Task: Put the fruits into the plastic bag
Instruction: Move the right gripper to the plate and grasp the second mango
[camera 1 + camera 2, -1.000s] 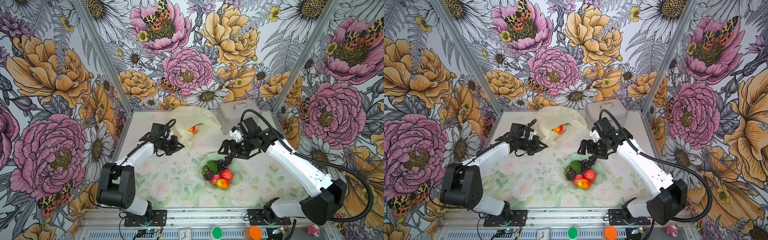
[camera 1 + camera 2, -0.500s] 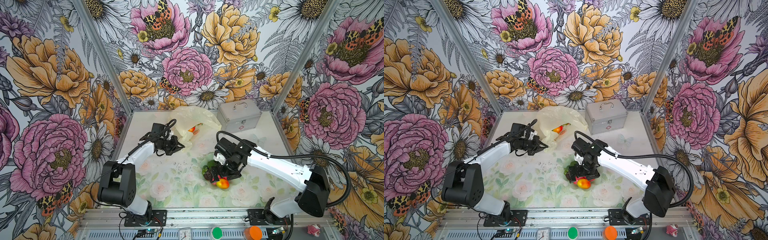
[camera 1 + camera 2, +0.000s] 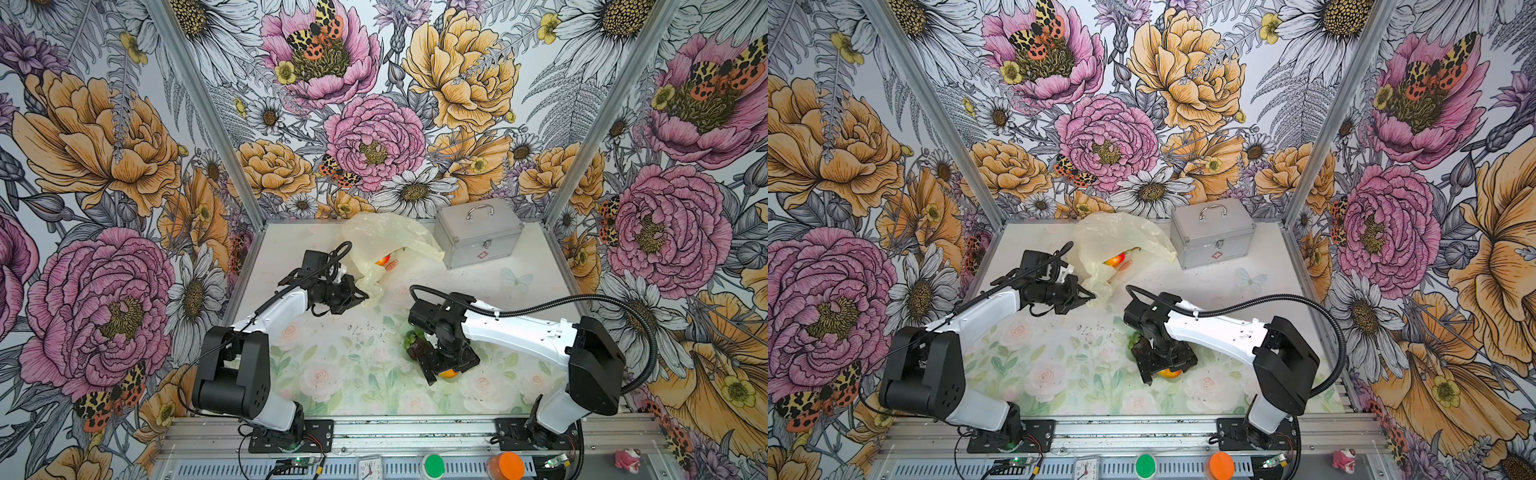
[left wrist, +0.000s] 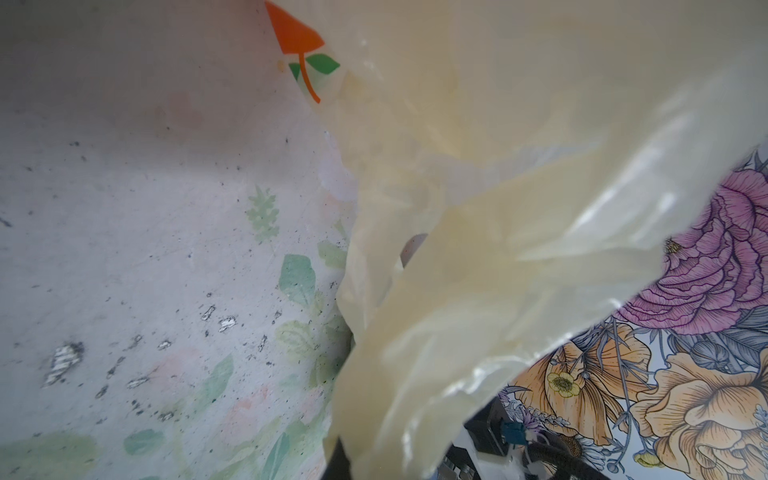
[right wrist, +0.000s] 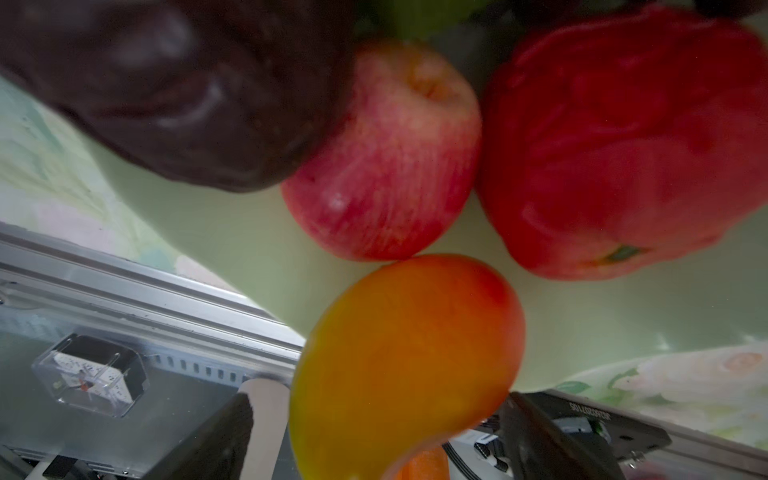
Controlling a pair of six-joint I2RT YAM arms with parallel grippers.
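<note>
**A:** Start on the left. What has the left gripper got?

**B:** Its fingers are clenched on a loose flap of the plastic bag. It sits well left of the silver case and a little nearer the front.

**A:** And the bag itself?

**B:** It lies crumpled on the table, just left of the case. A yellow-red mango shows in its open mouth.

**A:** Further right?

**B:** The pale green dish is in front of the case and well apart from it. In both top views the right arm hides most of it. The right wrist view shows a dark fruit, a streaked red apple, a deeper red apple and a second mango, packed close together.

**A:** The right gripper?

**B:** It points down over the dish. Its fingers stand released, spread wide with one on each side of the second mango. I cannot tell whether they touch it.

**A:** And the case?

**B:** It is closed, with its handle on top, at the back of the table.
</note>
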